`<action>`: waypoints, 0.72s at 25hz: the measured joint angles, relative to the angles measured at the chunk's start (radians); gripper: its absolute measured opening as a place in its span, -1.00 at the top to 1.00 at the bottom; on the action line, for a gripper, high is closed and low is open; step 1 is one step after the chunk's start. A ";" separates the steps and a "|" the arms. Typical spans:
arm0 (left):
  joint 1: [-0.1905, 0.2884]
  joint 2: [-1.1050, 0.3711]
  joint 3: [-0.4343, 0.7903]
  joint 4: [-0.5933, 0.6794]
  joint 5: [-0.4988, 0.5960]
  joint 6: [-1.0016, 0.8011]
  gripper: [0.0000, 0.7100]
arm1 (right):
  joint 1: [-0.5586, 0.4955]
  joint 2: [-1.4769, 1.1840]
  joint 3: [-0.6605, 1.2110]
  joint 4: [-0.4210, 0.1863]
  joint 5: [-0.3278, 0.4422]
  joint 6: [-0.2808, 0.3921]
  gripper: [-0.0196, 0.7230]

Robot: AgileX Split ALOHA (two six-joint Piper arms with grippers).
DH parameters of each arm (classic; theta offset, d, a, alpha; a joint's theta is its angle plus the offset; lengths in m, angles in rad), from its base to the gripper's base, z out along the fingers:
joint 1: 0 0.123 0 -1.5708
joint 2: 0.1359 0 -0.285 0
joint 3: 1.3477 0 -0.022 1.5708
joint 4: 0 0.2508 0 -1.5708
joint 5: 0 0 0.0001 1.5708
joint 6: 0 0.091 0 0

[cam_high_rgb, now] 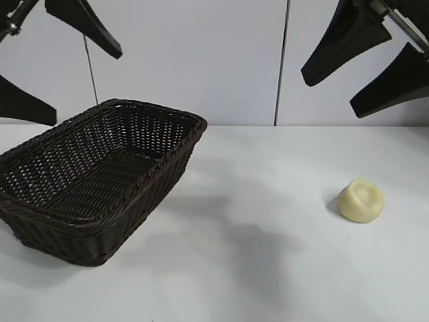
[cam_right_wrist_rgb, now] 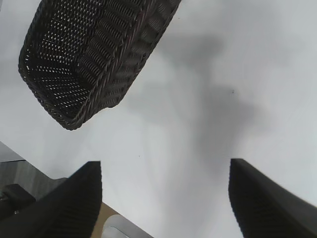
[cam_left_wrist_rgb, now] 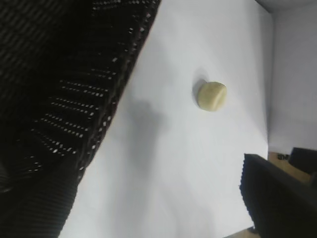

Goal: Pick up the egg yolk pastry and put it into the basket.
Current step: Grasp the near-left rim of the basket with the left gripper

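Both arms hang high above the white bench. The left end effector is up in the top left corner of the outside view, over the basket. Its two black fingers are spread far apart and hold nothing. The right end effector is up in the top right corner. Its fingers are also well apart, and nothing is between them. In its own wrist view the two dark fingers point down at the bare bench.

The egg yolk pastry lies on the bench at the right side, with its dimple facing up. It sits below the right end effector and well apart from it. It is far from the left end effector, and no finger touches it. In the left wrist view the egg yolk pastry shows as a small pale lump out on the bench past the basket wall.

The basket is dark brown and woven, and it stands on the left side of the bench, well apart from the pastry. Nothing lies in the part of it that shows.

No words or labels can be read on anything.
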 joint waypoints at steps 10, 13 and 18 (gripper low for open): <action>-0.095 0.000 0.137 0.152 -0.050 -0.408 -0.82 | 0.000 0.000 0.000 0.000 0.000 0.000 -0.45; -0.159 0.000 0.204 0.195 -0.143 -0.552 -0.81 | 0.000 0.000 0.000 0.000 0.000 0.000 -0.45; -0.176 0.000 0.258 0.310 -0.235 -0.675 -0.77 | 0.000 0.000 0.000 0.000 0.000 0.000 -0.45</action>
